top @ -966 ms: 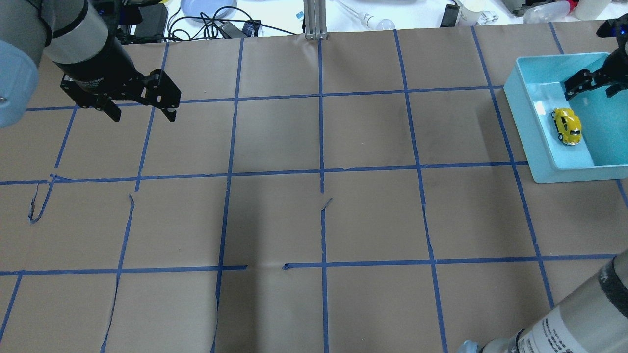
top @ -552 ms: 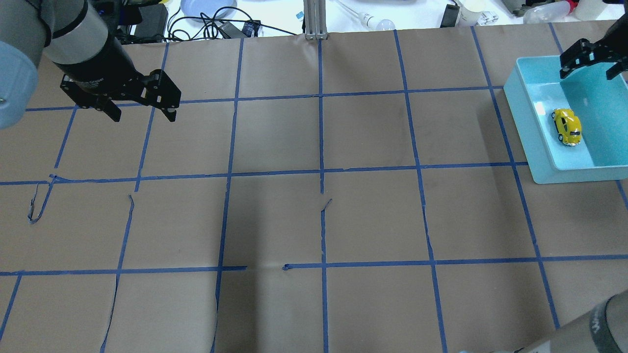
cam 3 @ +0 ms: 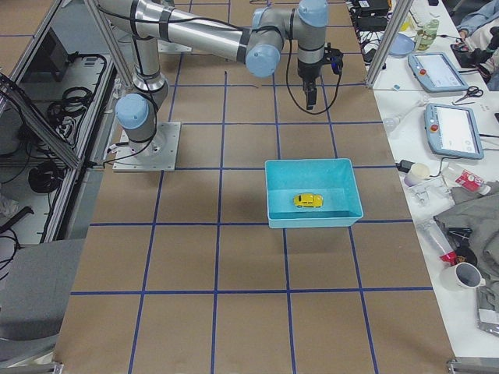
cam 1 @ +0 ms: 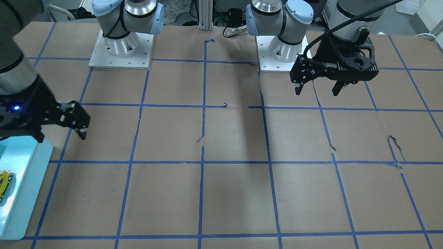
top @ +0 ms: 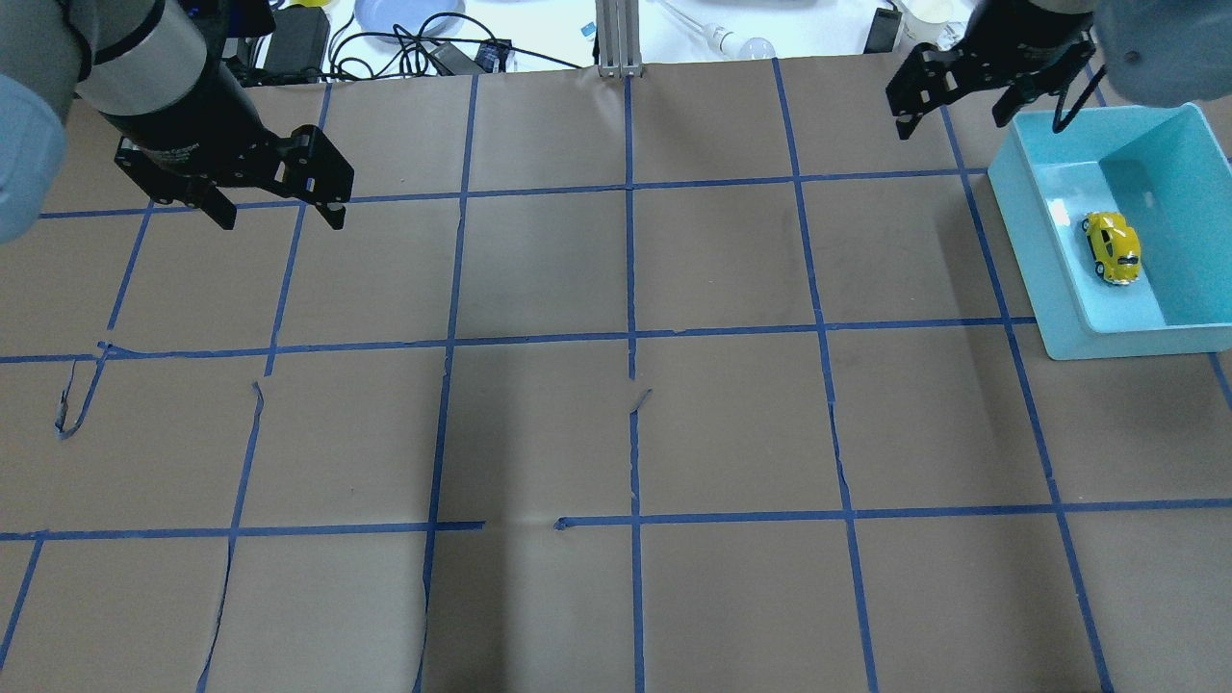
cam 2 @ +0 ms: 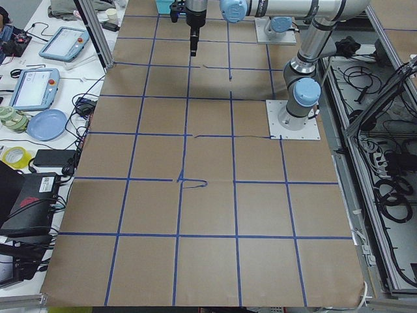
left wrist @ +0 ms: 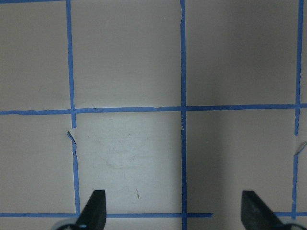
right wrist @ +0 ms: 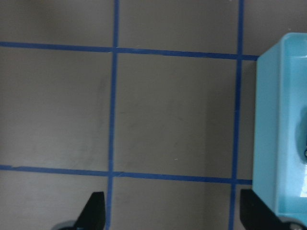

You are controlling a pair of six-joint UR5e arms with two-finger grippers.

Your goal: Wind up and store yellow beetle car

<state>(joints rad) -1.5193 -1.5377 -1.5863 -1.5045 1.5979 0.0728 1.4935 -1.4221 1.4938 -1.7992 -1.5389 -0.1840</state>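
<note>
The yellow beetle car (top: 1112, 248) lies on its wheels inside the teal bin (top: 1022, 223) at the table's right side, and nothing touches it. It also shows in the front-facing view (cam 1: 3, 180) and the right side view (cam 3: 309, 201). My right gripper (top: 955, 123) is open and empty. It hangs above the table, outside the bin, off its far-left corner (cam 1: 61, 136). The right wrist view shows its fingertips (right wrist: 93, 211) wide apart over bare paper, with the bin wall (right wrist: 280, 134) at the right. My left gripper (top: 281, 219) is open and empty over the far-left table (cam 1: 316, 91).
Brown paper with a blue tape grid (top: 630, 337) covers the table, and the tape is torn in places. Cables, a plate and other clutter (top: 404, 24) lie beyond the far edge. The arm bases (cam 1: 121, 48) stand at the robot's side.
My right gripper has risen out of the bin and moved left, and it stays open. The car, the bin and the left gripper have barely moved.
</note>
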